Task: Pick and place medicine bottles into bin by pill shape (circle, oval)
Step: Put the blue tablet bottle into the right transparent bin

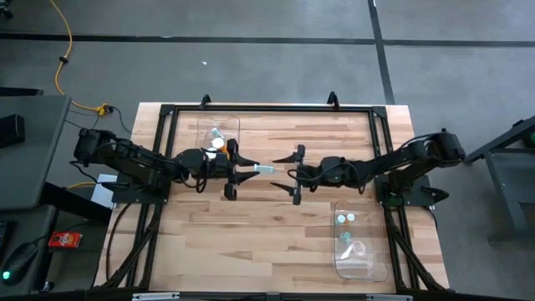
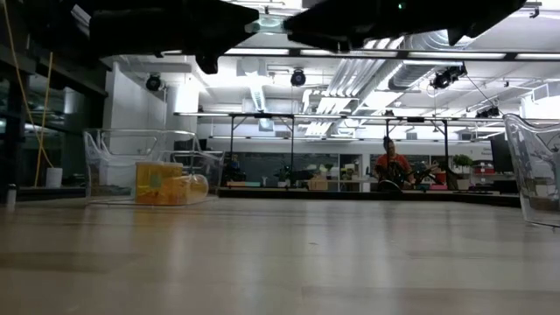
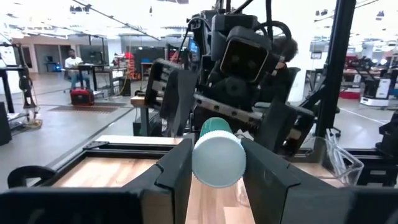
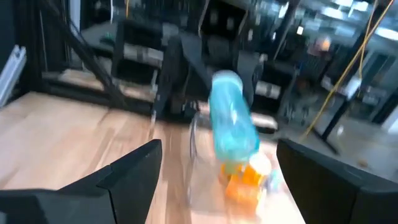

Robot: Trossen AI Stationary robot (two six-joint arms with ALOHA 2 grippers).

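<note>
A teal medicine bottle (image 1: 264, 169) with a white cap hangs level above the table's middle, and my left gripper (image 1: 249, 170) is shut on it. My right gripper (image 1: 294, 176) faces it from the table's right side, open, its two fingers (image 4: 134, 168) spread wide. The bottle's teal end (image 4: 235, 124) points at the gap between them, and nothing touches them. In the left wrist view the right gripper (image 3: 242, 93) stands just beyond the bottle (image 3: 214, 129). In the low view both arms are dark shapes along the top, with the bottle (image 2: 267, 24) between them. My left gripper pinches the bottle's white cap end (image 3: 217, 163) between its two fingers (image 3: 176, 168). The fingers come level from the table's left side and lie along the bottle. The teal body sticks out past the fingertips toward the right gripper, lifted clear of the table.
A clear bin (image 1: 219, 134) at the far left holds amber and pale bottles (image 2: 171, 185). A second clear bin (image 1: 361, 242) at the near right holds pale bottles (image 1: 346, 219). A black frame (image 1: 251, 107) runs around the table. A person (image 2: 391, 166) sits in the room beyond.
</note>
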